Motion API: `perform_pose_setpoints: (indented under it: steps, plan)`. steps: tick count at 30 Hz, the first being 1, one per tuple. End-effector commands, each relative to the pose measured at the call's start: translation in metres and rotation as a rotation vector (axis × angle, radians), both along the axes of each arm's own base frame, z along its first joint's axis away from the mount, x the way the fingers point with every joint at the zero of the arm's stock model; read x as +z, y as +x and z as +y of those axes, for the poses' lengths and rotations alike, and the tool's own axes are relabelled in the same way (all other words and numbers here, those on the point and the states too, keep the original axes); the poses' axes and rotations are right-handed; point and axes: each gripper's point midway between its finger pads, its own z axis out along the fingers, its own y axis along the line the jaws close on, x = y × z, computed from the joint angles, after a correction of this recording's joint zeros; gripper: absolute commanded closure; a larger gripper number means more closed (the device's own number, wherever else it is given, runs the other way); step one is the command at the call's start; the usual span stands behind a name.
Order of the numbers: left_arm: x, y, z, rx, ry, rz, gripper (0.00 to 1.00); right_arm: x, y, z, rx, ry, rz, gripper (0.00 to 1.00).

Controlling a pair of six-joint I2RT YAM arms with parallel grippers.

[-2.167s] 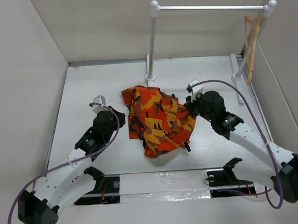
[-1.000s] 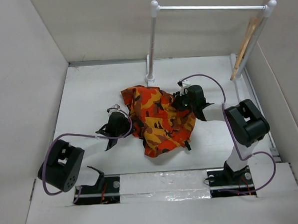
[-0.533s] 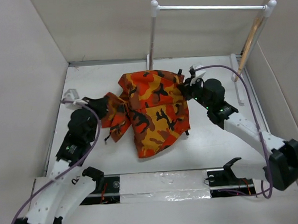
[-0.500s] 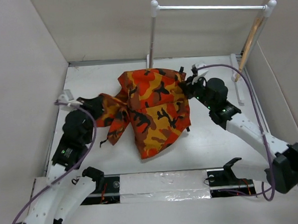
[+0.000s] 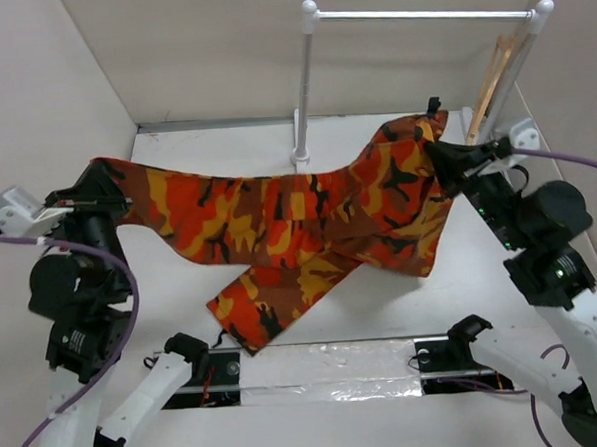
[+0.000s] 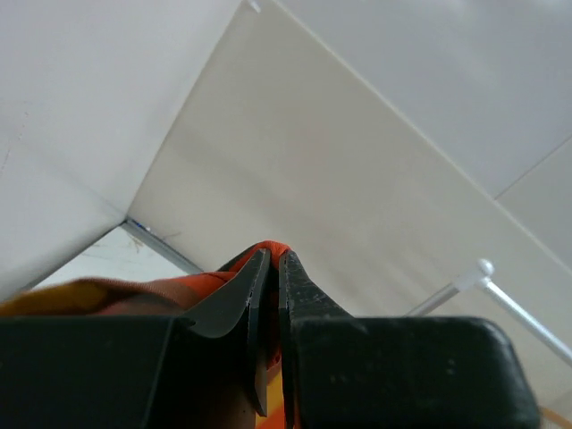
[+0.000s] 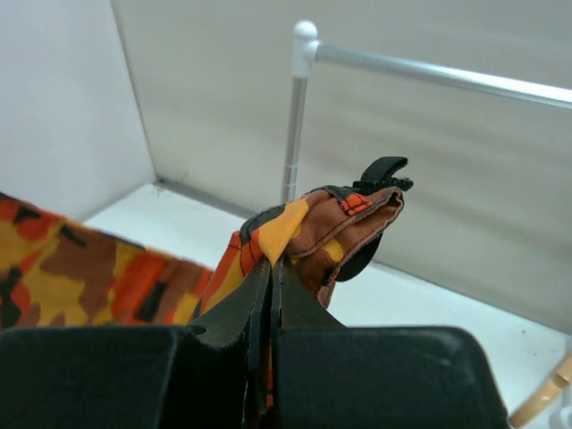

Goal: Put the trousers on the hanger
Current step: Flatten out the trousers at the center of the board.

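The trousers (image 5: 298, 218) are now stretched wide across the cell, from 9 o'clock to 2 o'clock in the overhead view. Half a second ago they were a half-opened bunch near the centre. One leg runs as a taut band to the left. The other droops toward 6 o'clock, and I cannot tell whether its end touches the table (image 5: 224, 147).

My left gripper (image 5: 98, 186) is pinched tight on the cloth end at 9 o'clock. My right gripper (image 5: 441, 162) is clamped on a folded edge at 2 o'clock, with a black clip (image 7: 384, 170) poking up beside it. Both arms have lifted and drawn apart, so I judge the spreading nearly done.

The hanger (image 5: 493, 73) leans against the right post of the white rail (image 5: 418, 15) at 1 o'clock, near my right gripper but untouched. With both grippers holding cloth, neither is free to take it. The rail's left post stands just behind the cloth at 12 o'clock, and the drooping leg could drag.
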Motion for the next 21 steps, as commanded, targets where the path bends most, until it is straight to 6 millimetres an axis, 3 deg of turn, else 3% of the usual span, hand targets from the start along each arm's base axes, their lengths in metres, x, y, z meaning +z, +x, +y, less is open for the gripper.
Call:
perform_pose_setpoints:
  steps: [1,7,11,16,18,19,20,21]
  plan:
    - [-0.021,0.036,-0.011,0.037,0.074,0.092,1.0,0.006,-0.018,-0.019,-0.048,0.007,-0.013,1.0]
    - [-0.073,0.093,-0.039,0.023,0.056,0.189,1.0,-0.052,-0.004,-0.038,-0.178,-0.061,0.117,1.0]
    - [-0.111,0.121,-0.034,0.097,0.047,0.313,1.0,-0.079,-0.004,-0.048,-0.23,-0.07,0.159,1.0]
    - [-0.157,0.134,0.012,0.27,0.026,0.408,1.0,-0.149,0.018,-0.047,-0.3,-0.019,0.277,1.0]
    - [-0.178,0.153,0.021,0.263,-0.004,0.44,1.0,-0.168,0.031,-0.051,-0.367,0.022,0.305,1.0]
    - [-0.181,0.159,0.042,0.3,-0.029,0.439,1.0,-0.182,0.036,-0.056,-0.407,0.049,0.332,1.0]
    - [-0.2,0.175,0.046,0.27,-0.039,0.49,1.0,-0.186,0.039,-0.059,-0.434,0.067,0.333,1.0]
    - [-0.205,0.18,0.057,0.283,-0.066,0.508,1.0,-0.181,0.044,-0.072,-0.501,0.11,0.308,1.0]
